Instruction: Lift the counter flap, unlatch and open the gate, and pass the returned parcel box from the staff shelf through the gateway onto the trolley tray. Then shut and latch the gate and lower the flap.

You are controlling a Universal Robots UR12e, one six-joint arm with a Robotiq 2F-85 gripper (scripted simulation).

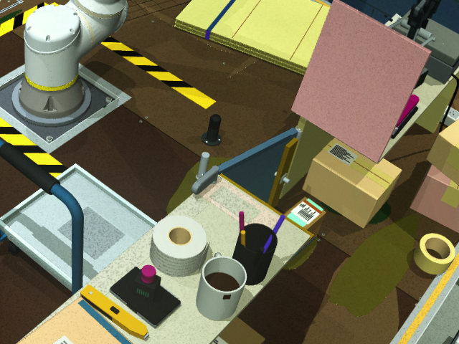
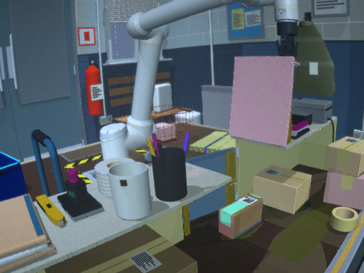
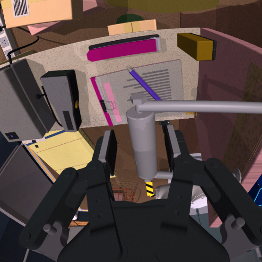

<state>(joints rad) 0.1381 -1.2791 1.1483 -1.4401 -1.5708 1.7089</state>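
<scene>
My gripper [image 3: 140,146] [image 2: 287,52] is open and holds nothing; its fingers stand apart on either side of the grey flap handle [image 3: 143,144] at the top edge of the pink counter flap [image 1: 357,79] [image 2: 261,105], which stands raised and steeply tilted. Below it the blue gate [image 1: 256,168] [image 2: 209,181] stands across the gateway, its grey latch lever [image 1: 205,177] at the counter end. The small returned parcel box [image 1: 305,213] [image 2: 240,214], with a teal end and a barcode label, sits low beside the gate. The trolley tray [image 1: 74,226] lies to the left.
A black pen cup [image 1: 255,251], a white mug [image 1: 221,288], a tape roll [image 1: 179,244] and a stamp [image 1: 146,292] crowd the near counter. A large cardboard box [image 1: 351,181] sits under the flap. A black post [image 1: 214,129] stands on the floor. A clipboard [image 3: 141,85] lies on the far counter.
</scene>
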